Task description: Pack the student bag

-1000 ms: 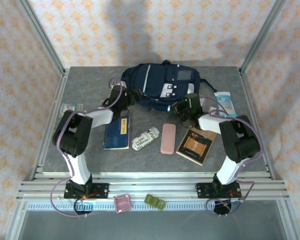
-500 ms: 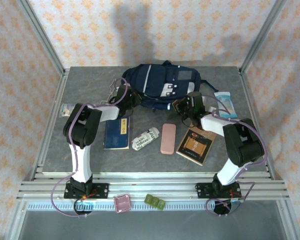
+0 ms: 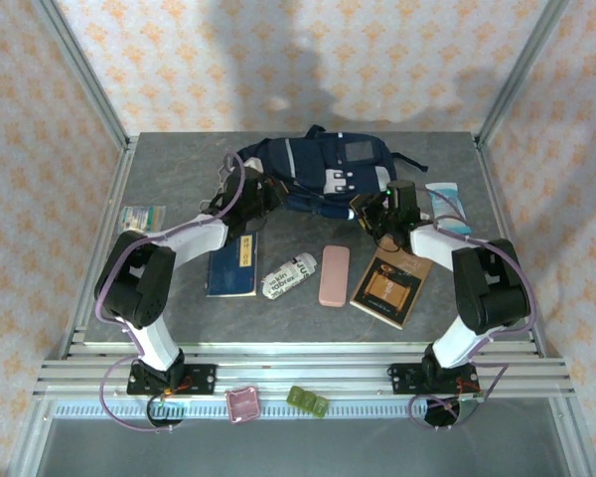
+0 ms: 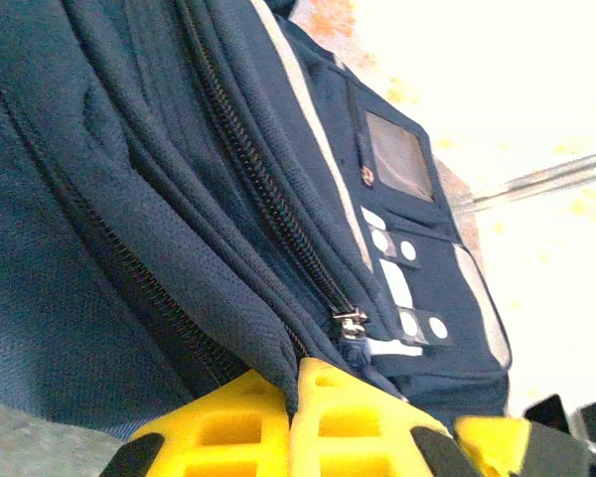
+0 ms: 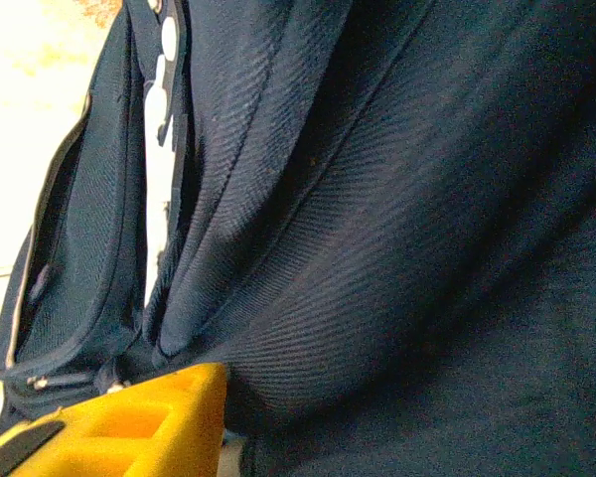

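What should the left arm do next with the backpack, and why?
Probably lift the pinched fold gently upward to open up the compartment. The left tool is shut on a flap of the student bag beside the zipper pull, and the blue book lies unpacked on the table.

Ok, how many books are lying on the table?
2: a flat navy-blue book with a yellow label on the left, a brown-covered book on the right. Others may be hidden inside the navy-blue fabric backpack.

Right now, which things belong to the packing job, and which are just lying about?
Job: student bag; likely for packing: blue notebook, pink case, brown book, blue-white packet.
Probably lying about: pink tray, green piece on the front rail.
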